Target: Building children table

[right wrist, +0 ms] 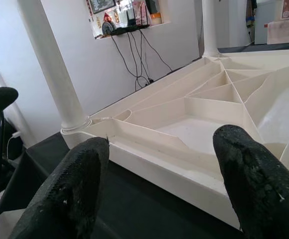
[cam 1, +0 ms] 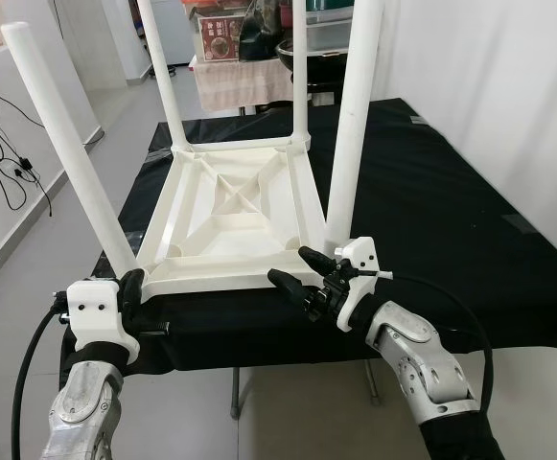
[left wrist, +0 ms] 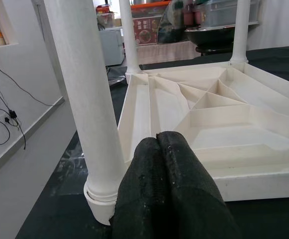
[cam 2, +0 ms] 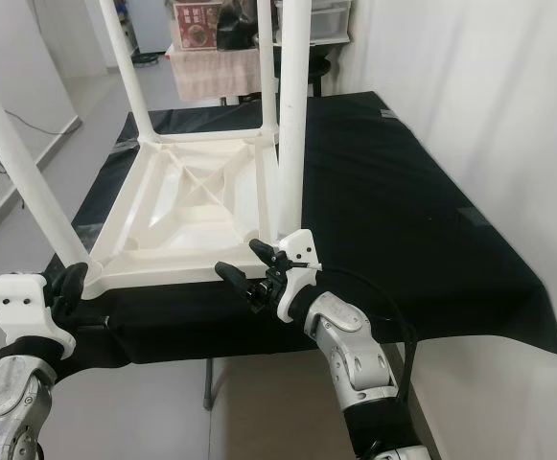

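A white plastic children's table (cam 1: 230, 206) lies upside down on a black-covered table (cam 1: 431, 192), all legs pointing up. Its near left leg (cam 1: 67, 144) and near right leg (cam 1: 355, 115) stand at the front corners. My left gripper (cam 1: 132, 287) is shut with nothing in it, close to the base of the near left leg (left wrist: 87, 114) and the front rim. My right gripper (cam 1: 297, 266) is open just in front of the near right corner, its fingertips (right wrist: 248, 169) apart before the white rim (right wrist: 174, 164).
A white wall runs along the right of the black table. Cables (cam 1: 10, 163) hang down the wall at left. A draped stand with a pan and boxes (cam 1: 249, 57) sits beyond the far edge.
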`<state>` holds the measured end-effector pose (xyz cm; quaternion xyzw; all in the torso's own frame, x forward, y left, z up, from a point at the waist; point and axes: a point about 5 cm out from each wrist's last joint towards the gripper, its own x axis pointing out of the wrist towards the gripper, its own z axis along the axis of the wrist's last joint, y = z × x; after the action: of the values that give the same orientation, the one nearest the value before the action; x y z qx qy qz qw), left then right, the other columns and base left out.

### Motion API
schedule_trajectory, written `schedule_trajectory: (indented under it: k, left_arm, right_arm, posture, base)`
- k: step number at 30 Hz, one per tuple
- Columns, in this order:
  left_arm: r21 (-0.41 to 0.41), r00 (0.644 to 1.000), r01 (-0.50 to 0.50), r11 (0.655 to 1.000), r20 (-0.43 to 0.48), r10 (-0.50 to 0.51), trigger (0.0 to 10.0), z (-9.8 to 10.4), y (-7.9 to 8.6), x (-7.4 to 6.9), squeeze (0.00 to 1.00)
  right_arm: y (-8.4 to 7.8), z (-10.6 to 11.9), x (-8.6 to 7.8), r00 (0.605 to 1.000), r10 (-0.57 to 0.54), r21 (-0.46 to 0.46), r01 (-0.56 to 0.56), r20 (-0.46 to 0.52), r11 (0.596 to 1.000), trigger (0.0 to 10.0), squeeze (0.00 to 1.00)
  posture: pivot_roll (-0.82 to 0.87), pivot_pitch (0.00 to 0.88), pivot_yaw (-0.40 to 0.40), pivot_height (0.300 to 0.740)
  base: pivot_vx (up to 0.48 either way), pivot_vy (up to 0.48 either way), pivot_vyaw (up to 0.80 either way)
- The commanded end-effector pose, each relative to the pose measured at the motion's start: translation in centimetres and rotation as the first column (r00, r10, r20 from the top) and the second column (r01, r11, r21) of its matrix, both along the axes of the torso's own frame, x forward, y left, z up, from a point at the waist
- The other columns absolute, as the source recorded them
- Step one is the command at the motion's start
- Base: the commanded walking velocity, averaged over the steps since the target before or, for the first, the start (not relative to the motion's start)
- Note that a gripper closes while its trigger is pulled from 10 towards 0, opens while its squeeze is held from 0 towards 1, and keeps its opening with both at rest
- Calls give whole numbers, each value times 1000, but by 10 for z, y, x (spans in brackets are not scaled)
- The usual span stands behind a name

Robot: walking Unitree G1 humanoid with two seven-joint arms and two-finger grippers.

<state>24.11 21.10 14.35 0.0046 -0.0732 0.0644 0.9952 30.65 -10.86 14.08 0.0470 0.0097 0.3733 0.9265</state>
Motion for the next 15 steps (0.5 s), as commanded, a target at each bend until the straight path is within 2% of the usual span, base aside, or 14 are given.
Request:
schedule_trajectory:
  k: [1,13,15]
  left_arm:
    - [12,1000,-7,1000,-16,7,10000,-3,4,0,0]
    - [12,1000,4,1000,-12,-4,10000,-2,3,0,0]
    - [16,1000,10,1000,-8,-10,10000,-1,3,-1,0]
  right_arm:
    - [2,4,2,1000,8,15,-8,14,1000,10000,0]
    - [3,7,-2,998,50,28,-51,43,998,10000,0]
    - [3,8,-3,996,65,28,-66,61,997,10000,0]
  posture:
    - [-52,0,62,740]
    - [-52,0,63,740]
    - [-51,0,65,740]
  base:
    - [0,0,0]
    - [0,0,0]
    - [0,0,400]
